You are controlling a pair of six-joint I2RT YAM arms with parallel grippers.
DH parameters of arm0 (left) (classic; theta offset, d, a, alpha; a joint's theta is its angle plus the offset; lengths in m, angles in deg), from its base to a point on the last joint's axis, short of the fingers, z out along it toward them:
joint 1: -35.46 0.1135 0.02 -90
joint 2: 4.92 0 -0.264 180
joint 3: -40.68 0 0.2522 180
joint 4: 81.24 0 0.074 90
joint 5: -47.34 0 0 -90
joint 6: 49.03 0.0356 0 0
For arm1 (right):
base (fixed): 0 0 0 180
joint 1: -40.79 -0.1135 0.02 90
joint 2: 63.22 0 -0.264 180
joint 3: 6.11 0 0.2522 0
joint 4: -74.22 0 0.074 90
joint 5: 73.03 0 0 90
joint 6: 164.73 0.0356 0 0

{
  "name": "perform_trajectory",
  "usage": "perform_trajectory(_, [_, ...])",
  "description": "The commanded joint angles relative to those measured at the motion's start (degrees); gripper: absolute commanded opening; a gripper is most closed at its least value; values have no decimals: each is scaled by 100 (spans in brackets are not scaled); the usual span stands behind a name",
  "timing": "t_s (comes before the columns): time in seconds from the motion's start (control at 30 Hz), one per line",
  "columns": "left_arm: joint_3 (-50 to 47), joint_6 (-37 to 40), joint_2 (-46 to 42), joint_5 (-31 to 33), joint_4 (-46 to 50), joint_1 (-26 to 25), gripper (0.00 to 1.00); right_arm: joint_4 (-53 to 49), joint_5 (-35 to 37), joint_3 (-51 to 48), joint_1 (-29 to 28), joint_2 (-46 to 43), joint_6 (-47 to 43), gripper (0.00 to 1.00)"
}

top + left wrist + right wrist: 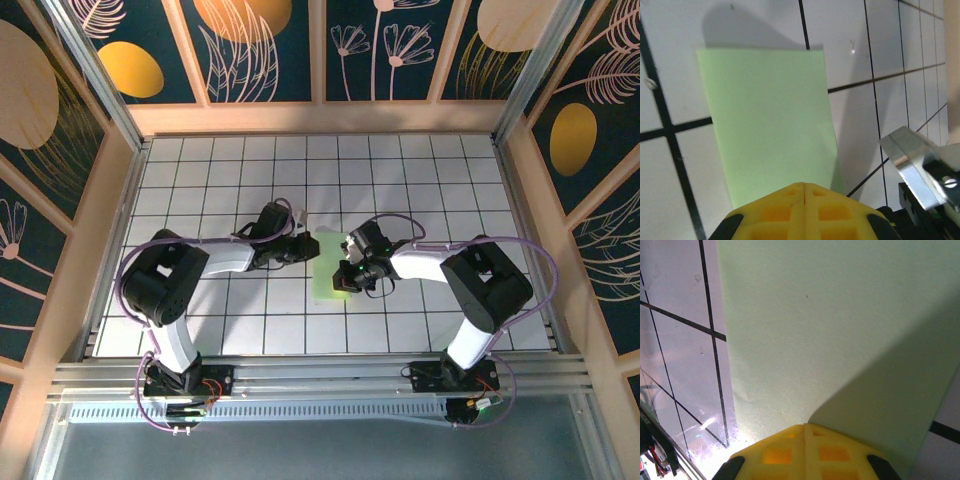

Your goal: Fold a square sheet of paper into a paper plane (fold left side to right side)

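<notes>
Both grippers are clenched and hold nothing: the left gripper point(803, 189) shows its two yellow fingertips pressed together with no gap, and the right gripper point(804, 429) shows the same. From the left wrist, the closed tips sit over the near edge of the sheet of paper point(771, 120), which stretches straight ahead of them, with the other arm off to the right. From the right wrist, the closed tips are well over the sheet, with pale green on both sides and ahead and a dark shadow falling across it. Whether either pair of tips presses on the paper or hovers just above it cannot be told. From above, the sheet lies flat on the tiled table point(200, 180) between the two arms, roughly at the middle of the table. It reads as a rectangle rather than a square, so it may already be doubled over once. Its long axis runs from the near side of the table to the far side, across the line that joins the grippers. The left gripper is at the sheet's left long edge, and the right gripper is over the sheet toward its near end, which makes the right arm the nearer one. For a left-to-right fold, the left long edge is the one to carry, and it lies at the left gripper's tips, though shut fingers would have to part before they could pinch it.
</notes>
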Motion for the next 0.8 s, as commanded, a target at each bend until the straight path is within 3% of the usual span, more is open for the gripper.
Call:
perform_trajectory(0.0, [177, -151, 305, -85, -204, 17, 0, -705, 582, -162, 82, 164, -77, 0])
perform_trajectory(0.2, [227, 17, 539, 62, 117, -1, 0, -646, 431, -82, 70, 116, -20, 0])
perform_trajectory(0.57, [-73, 33, 496, 206, 313, -44, 0, -552, -280, 318, 408, -785, 232, 33])
perform_trajectory(0.77, [-179, 11, 491, 243, 277, -62, 0, -1043, -276, -47, 631, -941, 8, 40])
